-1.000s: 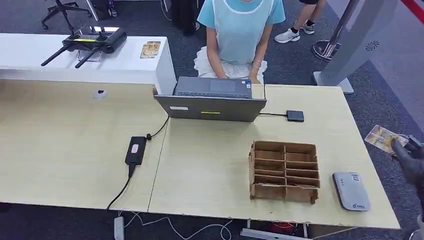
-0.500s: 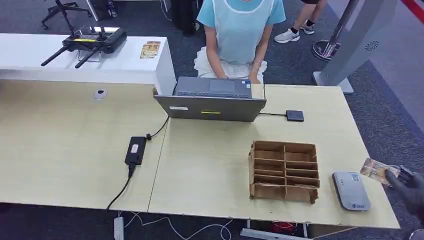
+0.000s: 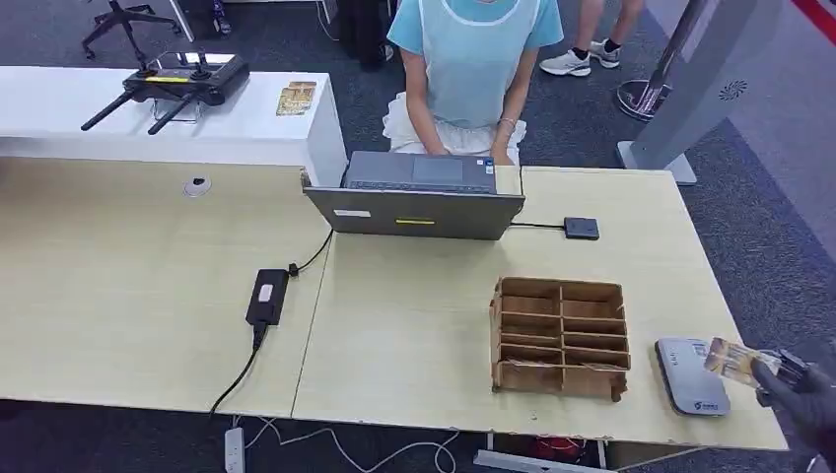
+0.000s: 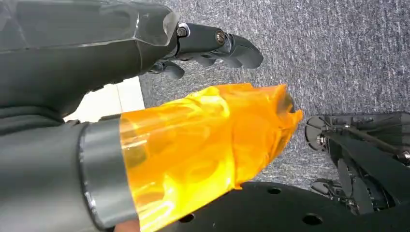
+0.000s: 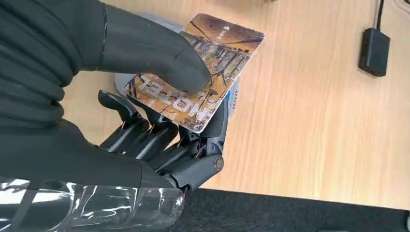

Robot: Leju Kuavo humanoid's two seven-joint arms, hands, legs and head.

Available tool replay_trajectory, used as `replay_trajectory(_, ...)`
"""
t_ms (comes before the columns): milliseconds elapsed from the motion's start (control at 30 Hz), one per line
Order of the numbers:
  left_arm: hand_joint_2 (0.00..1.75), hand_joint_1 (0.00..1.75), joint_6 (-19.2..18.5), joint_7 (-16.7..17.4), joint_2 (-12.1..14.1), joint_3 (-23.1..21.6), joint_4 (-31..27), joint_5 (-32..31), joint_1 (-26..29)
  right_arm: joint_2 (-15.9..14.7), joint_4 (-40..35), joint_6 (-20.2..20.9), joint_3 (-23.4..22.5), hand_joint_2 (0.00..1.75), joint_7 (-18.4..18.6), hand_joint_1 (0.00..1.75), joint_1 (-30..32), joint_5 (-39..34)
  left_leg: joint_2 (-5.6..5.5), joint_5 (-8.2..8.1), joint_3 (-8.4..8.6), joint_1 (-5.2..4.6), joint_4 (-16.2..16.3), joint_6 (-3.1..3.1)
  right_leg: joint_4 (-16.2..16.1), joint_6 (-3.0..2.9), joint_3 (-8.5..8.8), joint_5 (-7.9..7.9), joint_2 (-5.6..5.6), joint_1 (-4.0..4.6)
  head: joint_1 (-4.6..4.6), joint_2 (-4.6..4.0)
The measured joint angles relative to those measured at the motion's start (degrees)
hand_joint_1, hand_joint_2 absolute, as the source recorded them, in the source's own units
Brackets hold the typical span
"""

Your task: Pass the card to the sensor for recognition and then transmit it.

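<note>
Pale wood table on grey carpet, w/ a cardboard organizer mid-right, a laptop at the far edge and a person seated behind it. At the near right corner we pinch the card in our right hand, thumb on top & fingers under, just over the grey card reader. Our left hand hangs over the carpet holding nothing, fingers loosely curled; can't tell more.
</note>
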Motion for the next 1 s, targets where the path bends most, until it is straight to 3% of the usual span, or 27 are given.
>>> replay_trajectory(1000, 0.00, 0.00, -0.42, 0.04, 0.09, 0.04, -0.02, 0.39, 0.03, 0.72, 0.81, -0.72, 1.16, 1.75, 1.03, 1.75, -1.03, 3.47, 0.04, -0.01, 0.00, 0.00, -0.01, -0.01, 0.00, 0.00, 0.00, 0.00, 0.02, 0.00, 0.00, -0.02)
